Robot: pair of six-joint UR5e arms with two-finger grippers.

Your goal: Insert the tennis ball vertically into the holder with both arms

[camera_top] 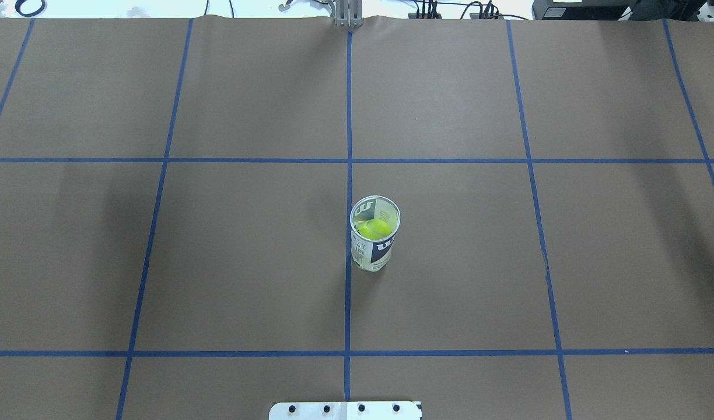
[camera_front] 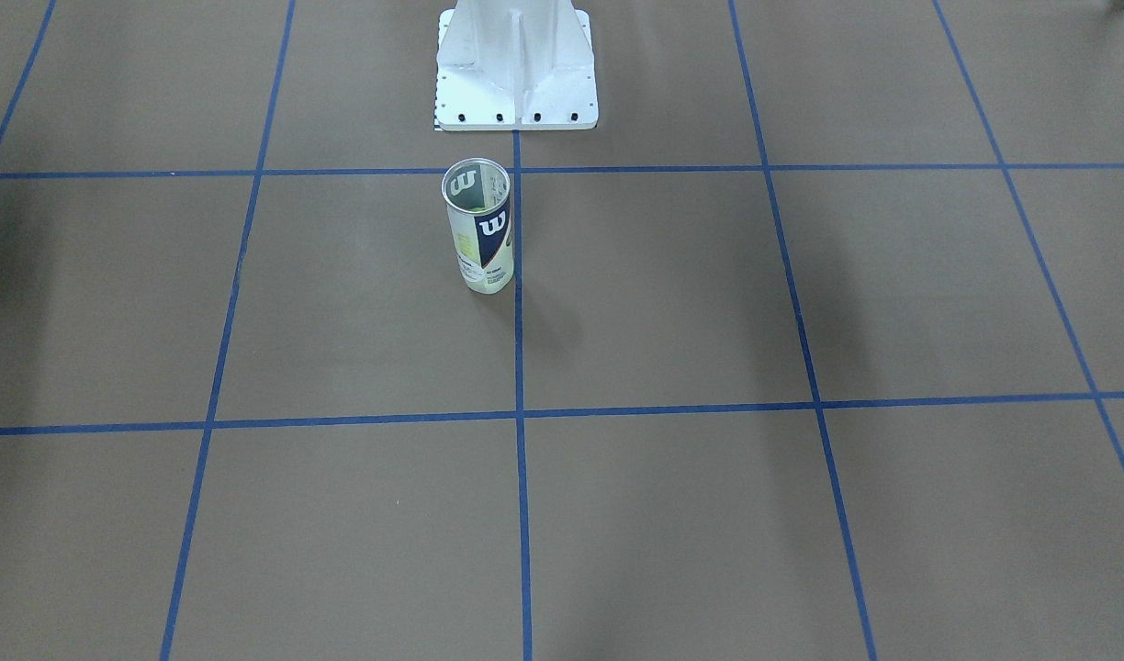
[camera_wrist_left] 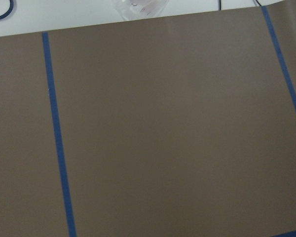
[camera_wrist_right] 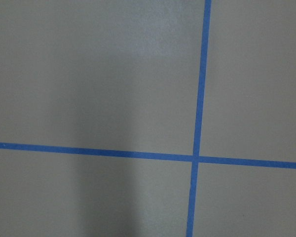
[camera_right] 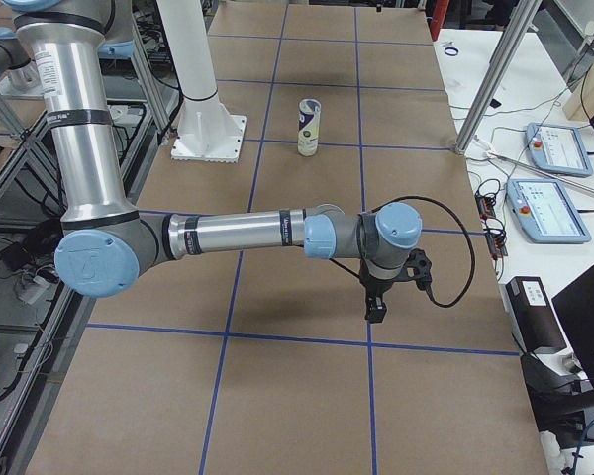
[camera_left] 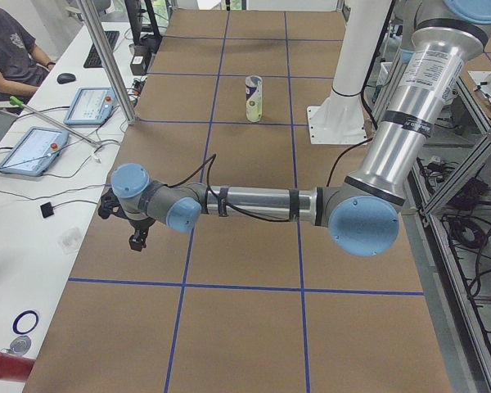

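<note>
Holder [camera_top: 373, 249] upright on surface [camera_top: 217, 262], top open, tennis ball [camera_top: 375, 228] inside. White pedestal base [camera_front: 516, 87] close by, blue tape lines [camera_wrist_right: 203, 98] grid the surface. Left gripper [camera_left: 137, 239] and right gripper [camera_right: 375, 309] are each well apart from the holder, which sits roughly between them. Left arm [camera_left: 254, 202] and right arm [camera_right: 238, 234] stretched out low, forearms near level, grippers pointing down over the surface. Both are released.
</note>
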